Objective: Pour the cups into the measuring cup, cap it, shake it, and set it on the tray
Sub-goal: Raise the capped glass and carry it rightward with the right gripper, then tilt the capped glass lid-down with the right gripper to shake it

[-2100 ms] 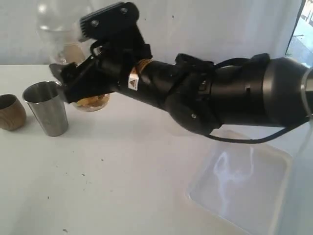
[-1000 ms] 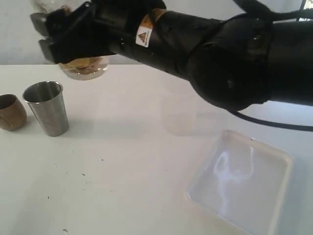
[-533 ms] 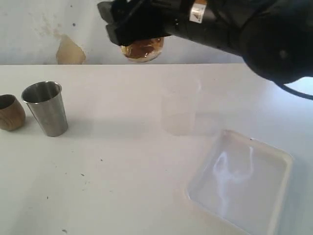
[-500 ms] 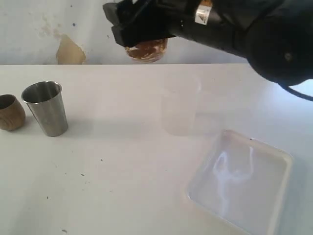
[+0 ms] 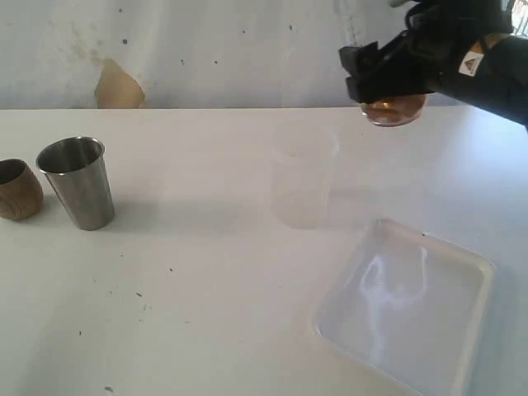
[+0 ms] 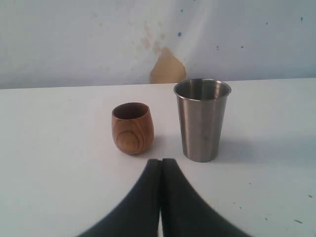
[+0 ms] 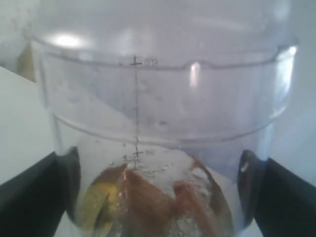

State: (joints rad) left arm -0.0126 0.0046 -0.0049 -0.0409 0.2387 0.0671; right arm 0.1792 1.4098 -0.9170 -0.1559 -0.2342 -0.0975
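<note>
tumbler (image 5: pixel 76 181): silver | wooden cup (image 5: pixel 18 188): brown (grain rings) | tray (image 5: pixel 404 309): white | meas. cup (image 7: pixel 163 98): clear, dark ticks

White table (image 5: pixel 206 313) bears wooden cup (image 5: pixel 18 189), steel tumbler (image 5: pixel 77 182), frosted cup (image 5: pixel 303 186) (faint), tray (image 5: pixel 412 322).

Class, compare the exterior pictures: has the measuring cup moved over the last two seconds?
Yes. The measuring cup has travelled rightward, from beside the steel cup to beyond the frosted cup.

Black arm (image 5: pixel 505 76), whitish triangle sticker (image 5: pixel 473 61); tapered black left end effector (image 6: pixel 160 170)
</note>
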